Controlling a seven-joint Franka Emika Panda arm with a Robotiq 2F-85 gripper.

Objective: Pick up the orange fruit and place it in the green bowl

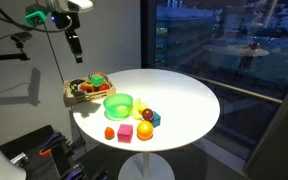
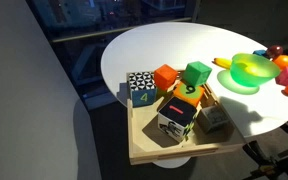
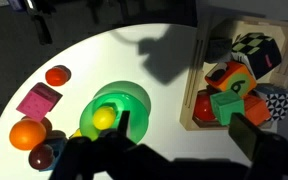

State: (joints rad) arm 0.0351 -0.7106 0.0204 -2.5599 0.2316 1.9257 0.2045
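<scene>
– Dark window glass backs a round white worktop on a single pedestal. What sits on it?

– At one edge is a wooden tray packed with toy blocks, among them a green block and a black-and-white checkered block. Just beside the tray is the green bowl, seen in both exterior views and in the wrist view.

– And the orange fruit?

– The orange fruit lies on the bare worktop, apart from the bowl, on the side away from the tray. The pink cube is its nearest neighbour. In an exterior view the fruit sits near the worktop's front edge, with the cube just beside it.

– Other toys?

– A larger, brighter orange lies past the cube, and a dark red fruit touches it or nearly so. A yellow shape shows inside the bowl; it is a toy, not glare.

– Where is the gripper?

– The gripper hangs high, well above the tray and clear of everything. In the wrist view its jaws are dark silhouettes at the bottom, spread wide, with nothing between them.
</scene>
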